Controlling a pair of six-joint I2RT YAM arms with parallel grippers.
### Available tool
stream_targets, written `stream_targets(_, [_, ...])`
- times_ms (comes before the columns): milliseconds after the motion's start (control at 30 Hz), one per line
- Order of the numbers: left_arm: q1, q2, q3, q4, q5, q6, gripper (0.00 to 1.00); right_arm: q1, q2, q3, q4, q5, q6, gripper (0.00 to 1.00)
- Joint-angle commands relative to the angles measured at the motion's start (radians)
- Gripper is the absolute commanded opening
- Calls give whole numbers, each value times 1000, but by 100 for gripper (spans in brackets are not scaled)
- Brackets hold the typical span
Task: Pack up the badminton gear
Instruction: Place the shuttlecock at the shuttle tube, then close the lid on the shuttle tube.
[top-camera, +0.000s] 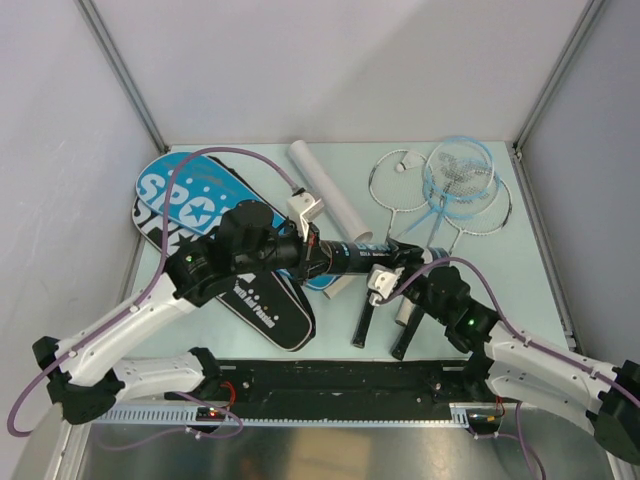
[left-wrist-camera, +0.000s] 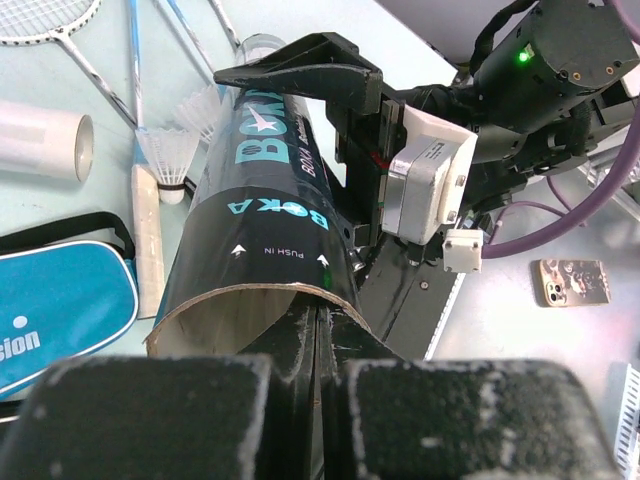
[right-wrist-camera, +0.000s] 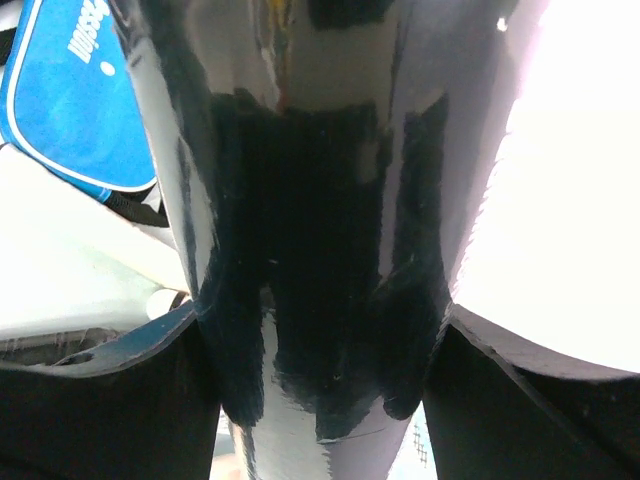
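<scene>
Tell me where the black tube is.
Top view, table centre: the black tube is gripped by the left fingers and right fingers, just in front of the white tube.

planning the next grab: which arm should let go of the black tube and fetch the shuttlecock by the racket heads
Right, probably: the shuttlecock lies on that side, beyond the right gripper. The left gripper pinches the open rim of the black tube and can hold it.

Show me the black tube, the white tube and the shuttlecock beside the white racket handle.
black tube (left-wrist-camera: 255, 235): left wrist view, printed side wall.
white tube (top-camera: 330, 193): top external view, mid-body.
shuttlecock (left-wrist-camera: 165, 152): left wrist view, feather skirt.
</scene>
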Motion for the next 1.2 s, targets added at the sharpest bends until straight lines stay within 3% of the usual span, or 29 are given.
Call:
stream_targets(0, [3,24,15,21,8,2,0,32,13,49,169,-27,9,26])
stream_targets(167, [3,15,3,30,-25,-2,3,33,52,51,181,-5,33,26])
stream_targets(267, [3,-23,7,30,-81,0,32,24,63,48,175,15,60,26])
stream_targets(367, [3,-86,11,30,-144,5,54,15,58,45,159,32,76,26])
stream_targets(533, [4,-183,35,26,-229,29,71,-20,28,44,121,41,137,26])
stream_targets(667, [5,-242,71,22,-253,50,95,-39,9,44,96,92,182,26])
stream_targets(967, [7,-216,80,11,-263,112,100,-81,-26,88,3,234,385,25])
stream_targets(1167, [76,-132,61,-19,-331,133,100,-95,-102,219,-238,363,580,26])
